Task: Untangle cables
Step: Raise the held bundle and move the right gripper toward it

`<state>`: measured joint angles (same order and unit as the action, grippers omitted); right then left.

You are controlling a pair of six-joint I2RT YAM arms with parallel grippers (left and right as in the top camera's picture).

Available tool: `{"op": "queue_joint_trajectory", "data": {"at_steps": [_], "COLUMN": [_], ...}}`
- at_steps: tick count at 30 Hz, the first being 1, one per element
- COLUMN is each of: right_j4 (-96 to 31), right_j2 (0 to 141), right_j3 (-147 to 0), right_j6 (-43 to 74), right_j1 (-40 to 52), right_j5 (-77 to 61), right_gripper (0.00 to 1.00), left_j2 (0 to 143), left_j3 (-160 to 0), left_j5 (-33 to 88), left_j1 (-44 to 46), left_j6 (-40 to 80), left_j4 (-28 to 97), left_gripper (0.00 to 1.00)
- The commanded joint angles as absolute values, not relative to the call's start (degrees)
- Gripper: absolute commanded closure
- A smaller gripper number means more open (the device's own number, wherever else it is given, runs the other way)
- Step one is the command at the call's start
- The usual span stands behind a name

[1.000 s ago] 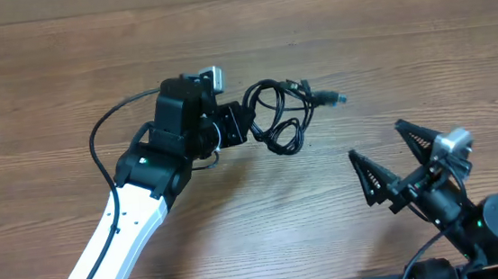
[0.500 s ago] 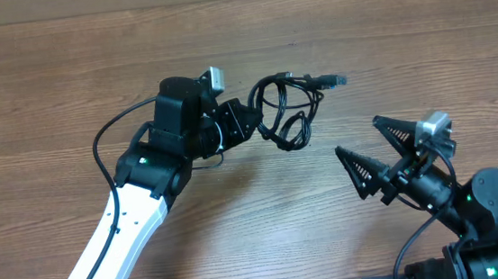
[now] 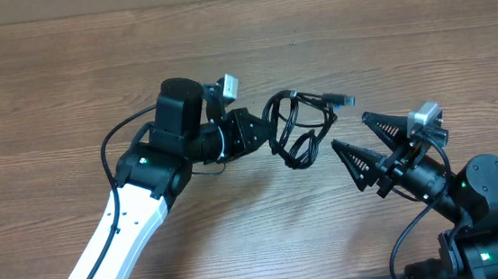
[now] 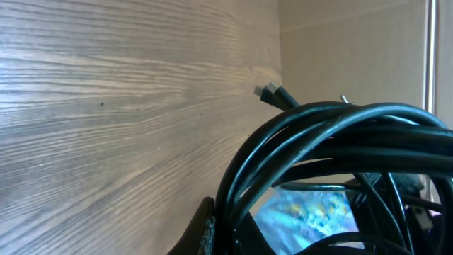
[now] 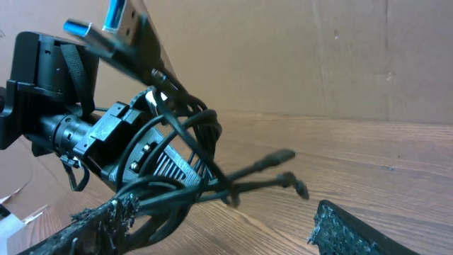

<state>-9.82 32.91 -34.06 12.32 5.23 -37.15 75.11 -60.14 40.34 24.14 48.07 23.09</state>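
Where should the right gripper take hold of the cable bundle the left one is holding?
Judging by its pose, the loose plug end poking from the cables toward the open right gripper. Come from the side away from the left gripper, which pinches the loops; that tail sticks out alone.

Black cables [image 3: 298,126], one plug [image 3: 343,100] tipped with pale blue, show glossy against a table [image 3: 403,45] of warm brown wood streaked with fine darker grain. The left arm [image 3: 121,232] is white along its lower length and black above. The right arm [image 3: 484,191] is black throughout, dotted with a green light [image 3: 459,184].
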Motion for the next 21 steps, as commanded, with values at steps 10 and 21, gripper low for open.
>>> {"op": "queue_joint_trajectory", "data": {"at_steps": [10,21], "right_j4": [-8.86,-9.52], "right_j2": [32.86,33.36], "right_j3": [-35.27,-35.27], "right_j6": [12.45,12.40], "right_j1": [5.19,5.19], "right_j5": [-37.60,-37.36], "right_gripper": [0.36,0.83], "left_j2": [73.78,73.78], "left_j3": [-60.97,-60.97], "left_j5": [42.98,42.39], "left_j1": [26.70,26.65], "left_j6": [44.93,44.75], "left_j4": [22.57,21.61], "left_gripper": [0.96,0.96]}}
